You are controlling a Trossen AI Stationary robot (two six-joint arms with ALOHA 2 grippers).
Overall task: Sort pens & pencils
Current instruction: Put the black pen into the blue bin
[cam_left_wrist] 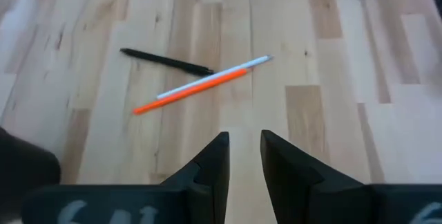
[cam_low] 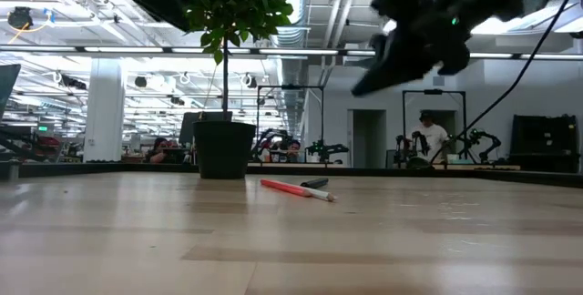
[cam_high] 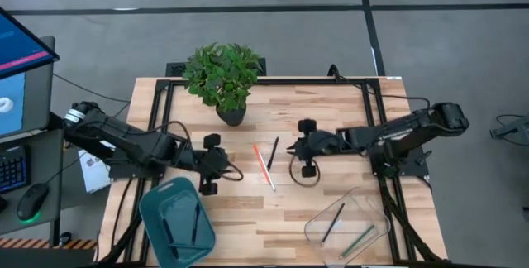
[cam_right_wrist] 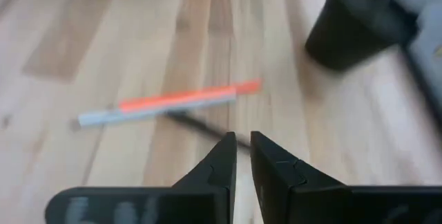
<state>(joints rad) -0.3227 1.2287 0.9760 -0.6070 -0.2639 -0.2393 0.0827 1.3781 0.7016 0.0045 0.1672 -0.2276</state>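
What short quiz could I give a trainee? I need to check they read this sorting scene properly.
1. True or false: the clear container holds two sticks.
2. Which lies beside the orange-red pencil mid-table: (a) black pen, (b) eraser, (c) ruler?
3. Fill in: the left gripper and right gripper each hold ____.

Key:
1. True
2. a
3. nothing; both hover near the loose sticks, jaws empty with a narrow gap.

A robotics lab, open-plan.
From my station I see a wooden counter on grey floor, a monitor at its left, and far behind it more robot arms, seated people and exposed ceiling ducts.
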